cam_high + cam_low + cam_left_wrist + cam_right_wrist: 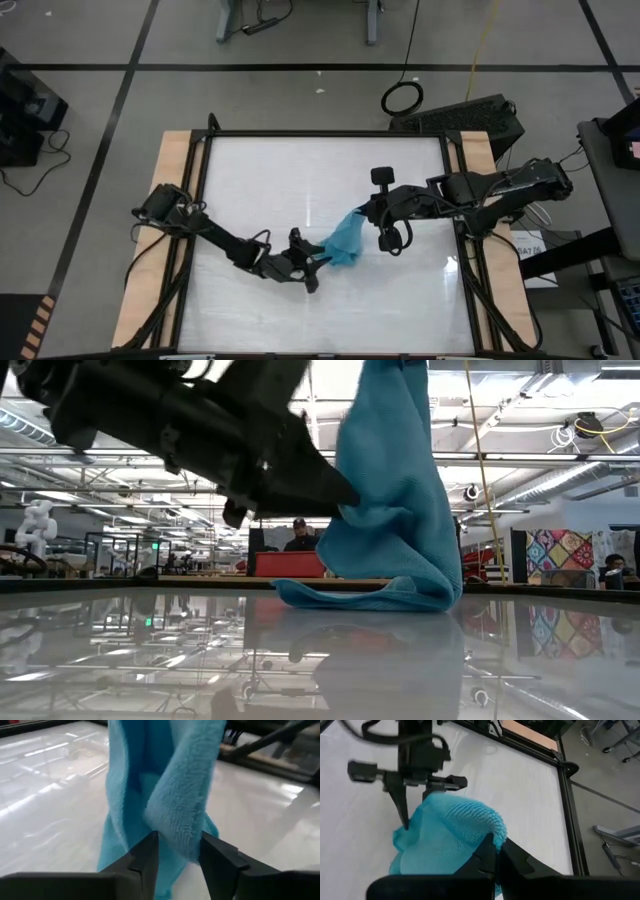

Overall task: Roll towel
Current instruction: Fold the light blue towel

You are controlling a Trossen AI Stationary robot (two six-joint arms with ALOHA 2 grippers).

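The teal-blue towel (345,240) stands bunched near the table's middle. Its top is lifted and its lower end (375,595) lies on the white table top. My right gripper (362,213), reaching in from the table's right, is shut on the towel's top; it also shows in the right wrist view (495,847). My left gripper (318,262), reaching in from the left and low over the table, is closing on a fold at the towel's side; it also shows in the left wrist view (180,857). My left gripper is closing its two fingers on a hanging fold of the towel (177,832), several layers thick. It comes about level from the table's left, low down. The fold runs upward from the fingers, and the cloth below it rests on the table. My right gripper pinches the towel's bunched upper end (487,827) between its two fingers, slanting down from the table's right. The towel hangs below the fingers, slack, with its lower end (375,595) on the table.
The white table top (260,190) has a black frame and wooden side strips (172,160). There is bare surface on all sides of the towel. Beyond the far edge, the low view shows a red box (288,564) and people in the room.
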